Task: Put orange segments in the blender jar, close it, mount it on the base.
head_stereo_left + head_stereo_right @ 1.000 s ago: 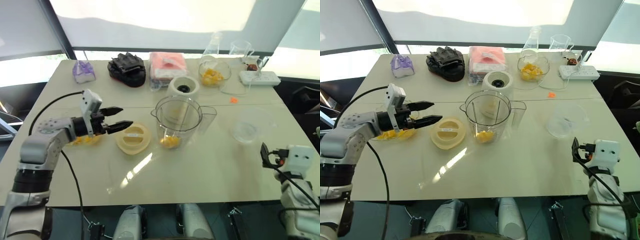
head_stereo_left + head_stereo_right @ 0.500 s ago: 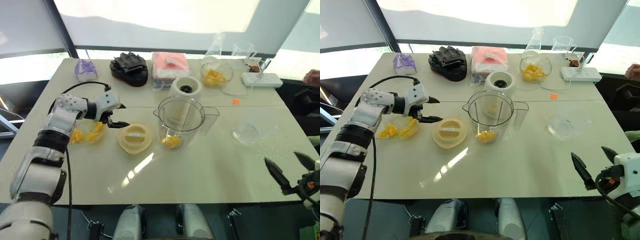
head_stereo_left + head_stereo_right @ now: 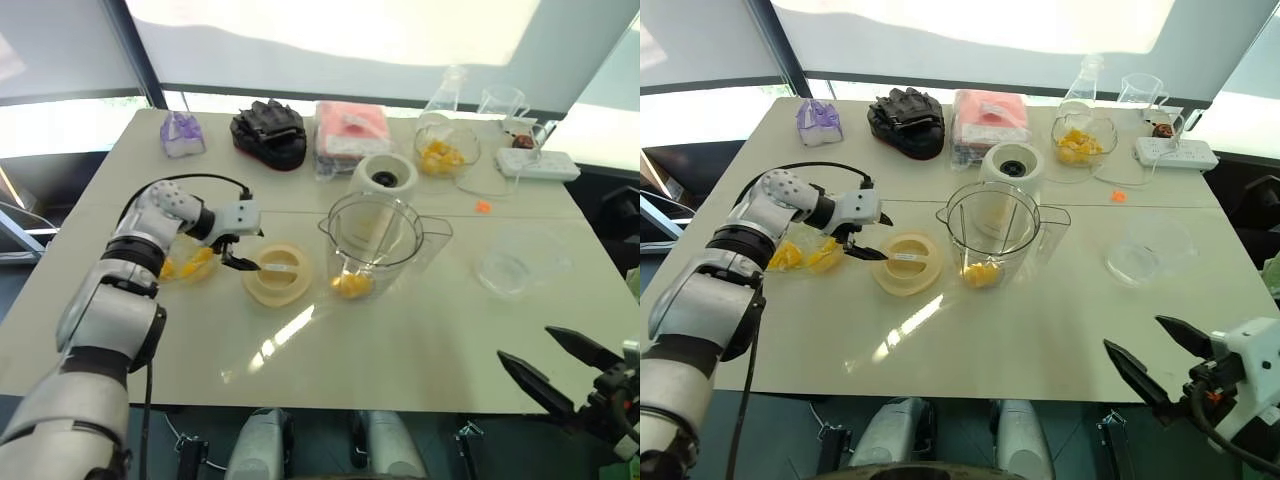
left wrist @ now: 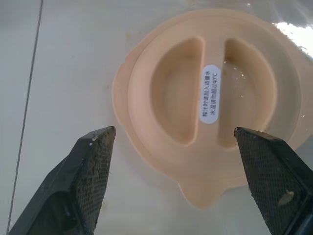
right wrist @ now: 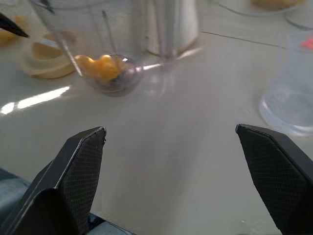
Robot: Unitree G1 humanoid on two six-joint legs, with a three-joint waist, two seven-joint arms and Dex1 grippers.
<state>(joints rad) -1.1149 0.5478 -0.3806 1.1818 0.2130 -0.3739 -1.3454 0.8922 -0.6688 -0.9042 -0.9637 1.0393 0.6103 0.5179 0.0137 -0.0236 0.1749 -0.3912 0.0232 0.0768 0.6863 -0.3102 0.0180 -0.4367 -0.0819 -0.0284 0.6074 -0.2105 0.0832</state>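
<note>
The left gripper [image 3: 243,251] hangs just above the left edge of the pale-yellow lid [image 3: 278,273], its two black fingers [image 4: 93,161] spread wide and gripping nothing; in the left wrist view the lid lies flat on the table [image 3: 400,330] between them, grip ridge facing up. The blender jar [image 3: 375,240] stands upright just beside the lid on its right, open-mouthed, with orange segments [image 3: 349,285] already at its bottom. The base [image 3: 385,177] sits right behind the jar, dark socket upward. More fruit lies in a shallow clear bowl [image 3: 185,266] under the left forearm. The step in hand appears to be picking up the lid to close the jar. To do it well, the fingers should probably straddle the raised central ridge or the rim squarely, descend until the pads sit below the top of the gripped feature, then close evenly; a lopsided grip may tilt the flat lid or push it against the jar. The right gripper [image 3: 1160,355] is moving near the front table edge, well apart from everything, jaws wide and empty.
</note>
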